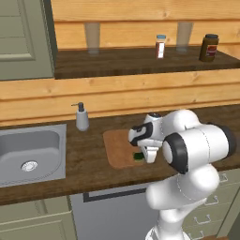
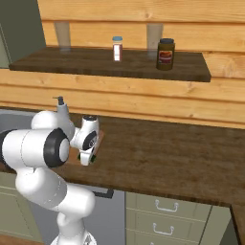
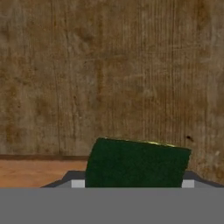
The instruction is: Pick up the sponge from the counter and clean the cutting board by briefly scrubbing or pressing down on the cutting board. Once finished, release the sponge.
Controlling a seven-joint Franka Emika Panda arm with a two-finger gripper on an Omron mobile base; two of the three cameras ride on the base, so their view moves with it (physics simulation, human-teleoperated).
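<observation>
The dark green sponge (image 3: 136, 164) sits between my fingers, with a thin yellow edge showing on its top right. My gripper (image 1: 142, 156) is shut on the sponge (image 1: 138, 156) and points down over the front right part of the light brown cutting board (image 1: 117, 146). From the right base view the gripper (image 2: 91, 159) hangs low at the board's (image 2: 99, 139) near edge, with the sponge (image 2: 93, 158) a small green patch under it. I cannot tell whether the sponge touches the board. The dark counter (image 1: 84, 164) lies around it.
A steel sink (image 1: 28, 154) is set in the counter at the left, with a soap dispenser (image 1: 82, 117) to the right of it. The upper shelf (image 1: 140, 61) carries two glasses, a small bottle (image 1: 160, 46) and a dark jar (image 1: 209, 48). Drawers (image 2: 162, 215) are below the counter.
</observation>
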